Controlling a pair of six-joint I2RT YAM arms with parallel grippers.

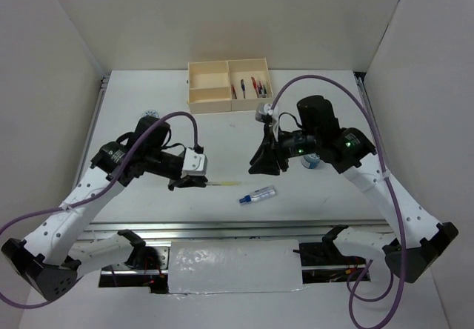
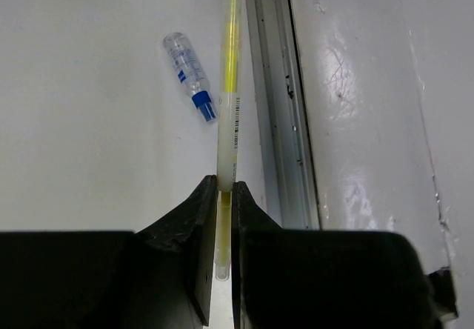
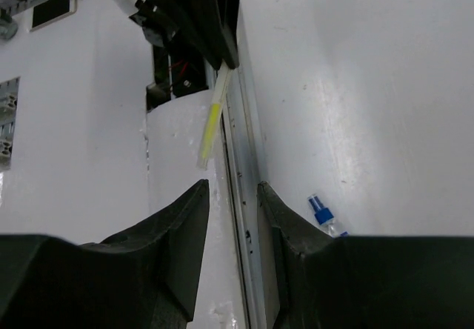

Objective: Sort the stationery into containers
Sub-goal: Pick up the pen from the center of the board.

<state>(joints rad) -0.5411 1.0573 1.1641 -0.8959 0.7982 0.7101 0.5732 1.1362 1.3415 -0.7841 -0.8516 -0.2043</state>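
Note:
My left gripper [image 1: 201,181] [image 2: 226,184] is shut on a thin yellow-and-white pen [image 1: 224,184] [image 2: 230,70], which sticks out level above the table. A short clear tube with a blue end [image 1: 258,195] [image 2: 189,65] lies on the table just beyond the pen's tip. My right gripper [image 1: 261,169] [image 3: 232,186] hangs open above the table with nothing between its fingers; the pen [image 3: 210,127] and the tube [image 3: 322,216] show ahead of it. The cream box [image 1: 210,86] at the back holds several red and blue pens [image 1: 252,87] in its right section.
One blue-and-white cylinder [image 1: 150,113] stands behind my left arm. Another [image 1: 310,161] peeks out by my right arm. A metal rail [image 2: 270,84] and a shiny white strip [image 1: 235,265] run along the near edge. White walls enclose the table.

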